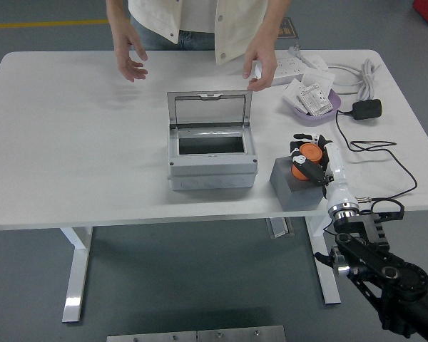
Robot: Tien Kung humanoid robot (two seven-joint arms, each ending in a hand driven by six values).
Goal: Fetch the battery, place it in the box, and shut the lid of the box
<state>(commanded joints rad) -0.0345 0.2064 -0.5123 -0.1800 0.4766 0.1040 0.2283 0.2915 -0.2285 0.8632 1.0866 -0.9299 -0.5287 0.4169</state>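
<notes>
Head view: right hand (308,158) grips orange battery (306,157).

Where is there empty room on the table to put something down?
Left of the gray box the white table is bare, and along its near edge. The far right is crowded: power strip, purple dish, cables.

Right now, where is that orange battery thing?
In the head view, the orange battery is right of centre, held in the robot's right hand over the grey block, just right of the open grey box.
</notes>
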